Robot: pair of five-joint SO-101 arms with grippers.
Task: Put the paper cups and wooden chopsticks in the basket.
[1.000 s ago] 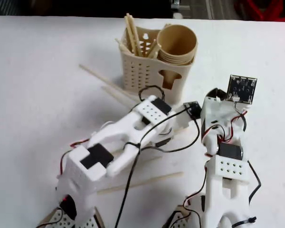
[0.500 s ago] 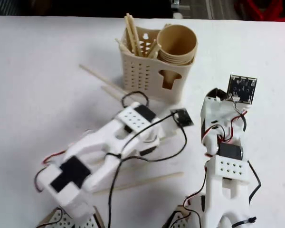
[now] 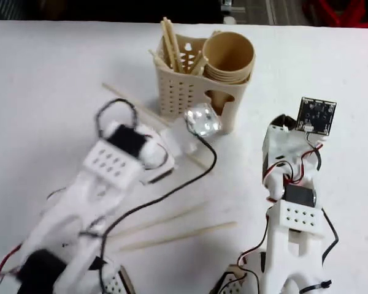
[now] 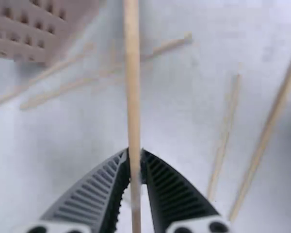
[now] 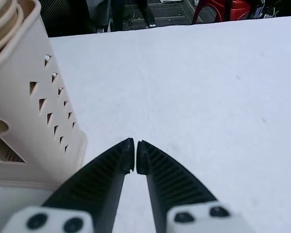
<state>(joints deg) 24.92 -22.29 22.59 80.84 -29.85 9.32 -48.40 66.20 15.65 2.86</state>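
Since a second ago my left arm has swung out to the left, its wrist ending nearer the basket's front. Close in, two loose chopsticks (image 3: 178,236) lie on the table (image 3: 49,73) by the arm bases. The left gripper (image 4: 135,165) is clamped on one chopstick (image 4: 132,73), pinched near its end, with the long part jutting ahead. The right gripper (image 5: 135,155) rests with fingers together on nothing, just beside the basket (image 3: 184,92). The paper cups (image 3: 230,58) sit stacked in it. My worry is that, held so far off-centre, the stick could swivel in the jaws. It could also snag the sticks standing in the basket.
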